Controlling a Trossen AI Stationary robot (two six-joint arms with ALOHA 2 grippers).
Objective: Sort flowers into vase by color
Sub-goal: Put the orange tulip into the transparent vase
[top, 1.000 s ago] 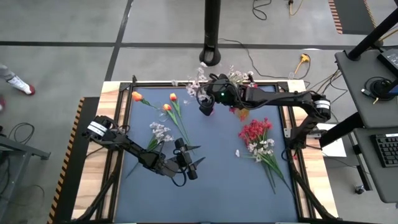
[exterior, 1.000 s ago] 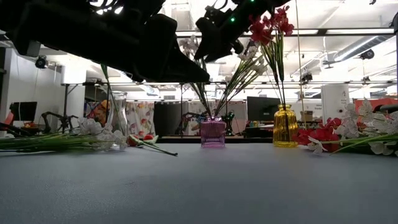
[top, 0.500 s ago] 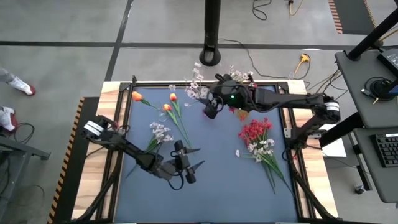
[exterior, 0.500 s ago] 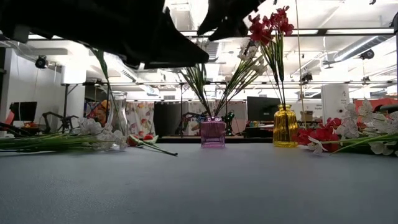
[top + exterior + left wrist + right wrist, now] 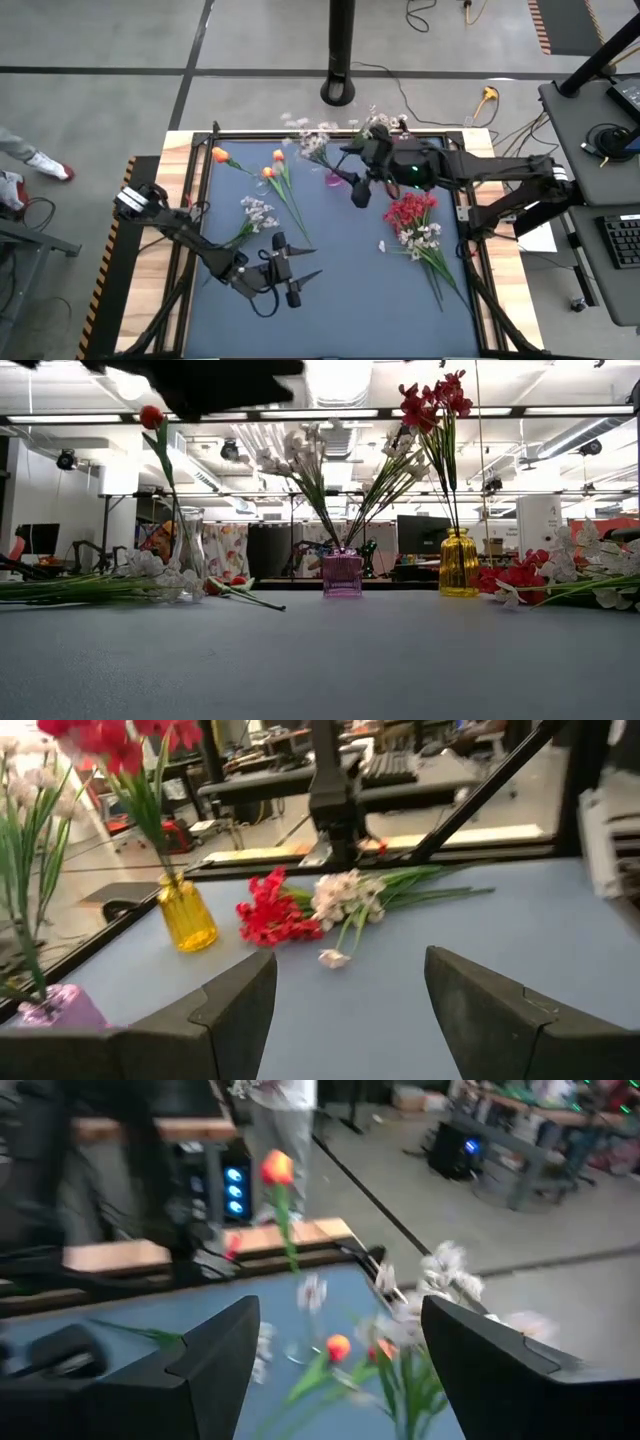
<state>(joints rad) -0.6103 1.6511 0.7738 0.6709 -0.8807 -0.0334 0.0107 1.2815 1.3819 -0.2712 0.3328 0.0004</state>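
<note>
Three vases stand along the far edge: a clear vase (image 5: 190,555) with one orange bud (image 5: 150,416), a pink vase (image 5: 342,573) holding white sprays (image 5: 300,450), and a yellow vase (image 5: 458,563) holding red blossoms (image 5: 432,400). Orange tulips (image 5: 275,170) and a white spray (image 5: 255,213) lie on the mat's left. A red and white pile (image 5: 415,228) lies on its right. My right gripper (image 5: 360,197) is open, just near-right of the pink vase (image 5: 333,180). My left gripper (image 5: 303,286) is open over the bare near middle.
The blue mat (image 5: 340,290) sits in a black frame on a wooden table. The right arm (image 5: 470,172) stretches along the far edge above the yellow vase. A black post base (image 5: 340,92) stands beyond the table. Bare mat lies between the two flower heaps.
My right gripper has drawn back from above the pink vase toward the near edge and the right, leaving the low view. The white sprays stand in the pink vase, fanned out. My left gripper has moved toward the near edge and up to the top edge of the low view.
</note>
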